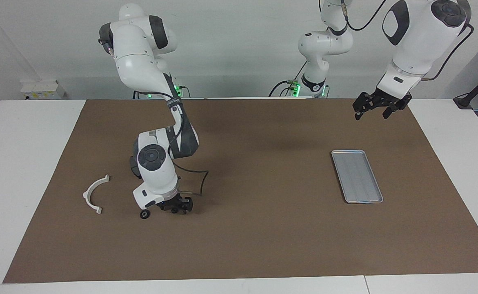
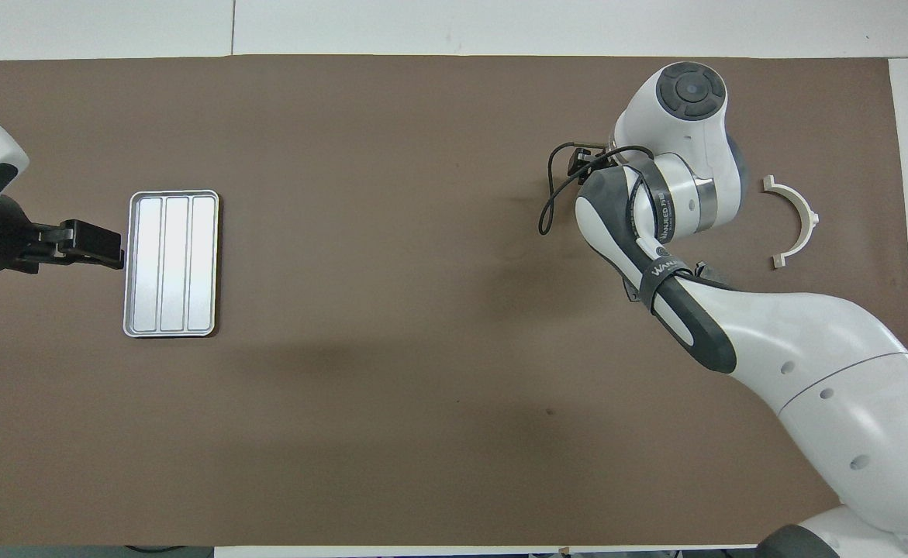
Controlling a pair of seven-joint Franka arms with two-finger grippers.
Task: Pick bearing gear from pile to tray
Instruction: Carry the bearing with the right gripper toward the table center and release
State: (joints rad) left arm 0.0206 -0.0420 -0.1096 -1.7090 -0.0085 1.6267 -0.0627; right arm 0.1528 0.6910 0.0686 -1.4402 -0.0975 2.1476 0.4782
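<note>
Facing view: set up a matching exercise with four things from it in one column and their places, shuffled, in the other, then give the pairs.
Things:
1. tray
2. white half-ring bracket
3. left gripper
4. right gripper

Places:
A. low at the mat, over a small dark part, beside a small black round piece
B. flat on the mat toward the left arm's end, nothing in it
C. up in the air, over the mat near the tray
D. on the mat at the right arm's end

Pairs: 1-B, 2-D, 3-C, 4-A
</note>
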